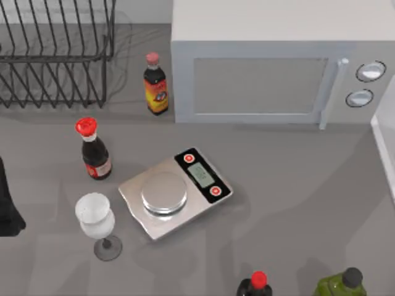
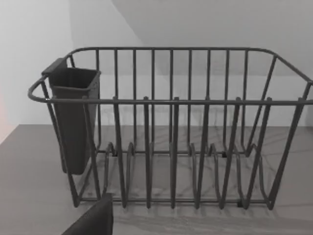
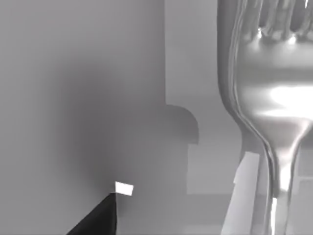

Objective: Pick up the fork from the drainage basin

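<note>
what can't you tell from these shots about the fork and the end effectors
- Fork: the right wrist view's edges cut off its tine tips and handle end; whether anything grips it cannot be told.
- Left arm: cut by the top view's left edge, end effector's state unclear.
- Dish rack: top view's edge crops it; its dark cup's contents are hidden by its walls.

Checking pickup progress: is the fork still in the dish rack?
Out: the dish rack looks empty, and the fork fills the right wrist view.

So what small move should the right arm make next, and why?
Probably ease the right wrist closer to the fork, centring on the thin handle. The right wrist view has the fork large and close, off to one side; a grasp isn't visible yet.
</note>
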Controlling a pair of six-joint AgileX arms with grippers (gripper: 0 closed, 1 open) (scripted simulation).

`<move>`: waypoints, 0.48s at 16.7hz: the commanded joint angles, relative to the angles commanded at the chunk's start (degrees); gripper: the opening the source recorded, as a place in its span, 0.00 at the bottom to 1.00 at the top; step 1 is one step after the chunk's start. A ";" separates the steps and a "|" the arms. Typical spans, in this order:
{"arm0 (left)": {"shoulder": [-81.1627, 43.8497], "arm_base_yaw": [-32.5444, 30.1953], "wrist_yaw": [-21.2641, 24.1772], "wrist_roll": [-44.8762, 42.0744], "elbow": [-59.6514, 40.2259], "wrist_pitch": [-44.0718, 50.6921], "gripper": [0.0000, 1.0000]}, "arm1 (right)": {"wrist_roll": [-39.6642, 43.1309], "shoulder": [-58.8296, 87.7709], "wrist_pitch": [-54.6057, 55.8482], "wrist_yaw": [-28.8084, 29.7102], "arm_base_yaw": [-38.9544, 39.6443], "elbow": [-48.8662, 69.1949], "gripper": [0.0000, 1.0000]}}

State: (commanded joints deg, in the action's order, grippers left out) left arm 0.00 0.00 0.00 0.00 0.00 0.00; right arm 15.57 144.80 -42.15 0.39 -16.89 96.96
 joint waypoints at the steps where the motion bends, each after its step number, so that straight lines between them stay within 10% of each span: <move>1: 0.00 0.00 0.00 0.00 0.00 0.00 1.00 | 0.00 0.00 0.00 0.00 0.00 0.00 0.62; 8: 0.00 0.00 0.00 0.00 0.00 0.00 1.00 | 0.00 0.00 0.00 0.00 0.00 0.00 0.10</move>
State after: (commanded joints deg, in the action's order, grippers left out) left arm 0.00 0.00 0.00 0.00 0.00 0.00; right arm 15.57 144.80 -42.15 0.39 -16.89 96.96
